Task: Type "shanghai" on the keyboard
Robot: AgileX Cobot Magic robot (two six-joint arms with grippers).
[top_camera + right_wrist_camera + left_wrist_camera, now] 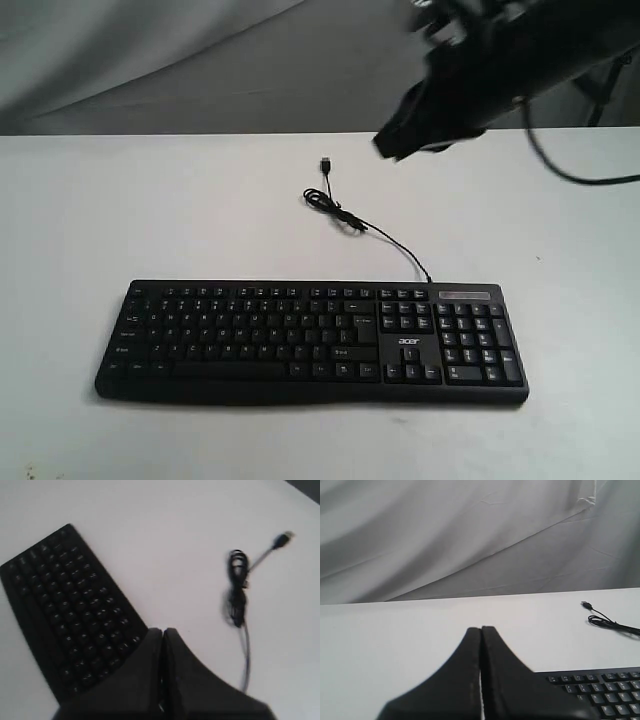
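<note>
One wide black keyboard with one thin black cable lies on the white counter. The left hand and right hand are clenched, empty.

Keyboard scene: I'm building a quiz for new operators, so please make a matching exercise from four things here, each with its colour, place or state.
Things:
1. keyboard
2. USB plug
3. right gripper
4. table

Descriptions:
A. white, bears everything else
B. shut, held clear of the keys
C. black, lying flat with white-lettered keys
D. loose behind the keyboard, plugged into nothing

Pairs: 1-C, 2-D, 3-B, 4-A
</note>
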